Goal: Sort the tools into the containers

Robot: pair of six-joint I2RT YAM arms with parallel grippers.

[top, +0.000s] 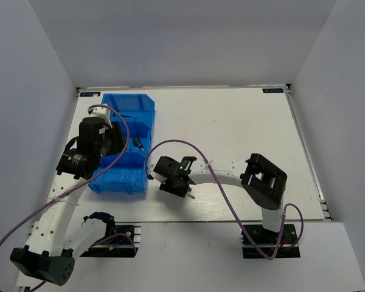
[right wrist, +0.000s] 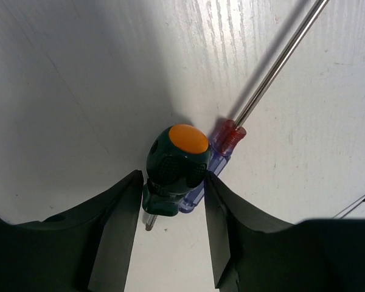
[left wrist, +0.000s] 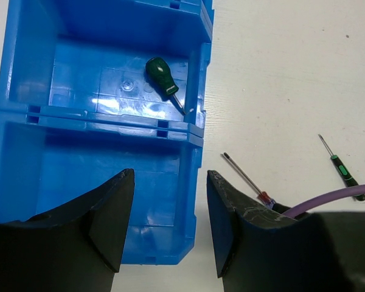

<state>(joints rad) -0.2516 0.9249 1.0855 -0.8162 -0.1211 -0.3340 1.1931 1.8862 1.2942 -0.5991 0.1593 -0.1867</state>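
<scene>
stubby green screwdrivers: 2 point(left wrist: 162, 75) point(right wrist: 176, 167) | thin screwdrivers: 2 point(left wrist: 246, 179) point(left wrist: 342, 170) | blue bin: 1 point(left wrist: 18, 164)

Glossy plastic bin point(left wrist: 61, 79) (shiny metal shaft point(right wrist: 280, 64)).

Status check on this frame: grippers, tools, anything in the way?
Left gripper open, empty, over blue bin. Right gripper open, straddling stubby green screwdriver on table. Blue-handled screwdriver touching it, crowding the grasp.
</scene>
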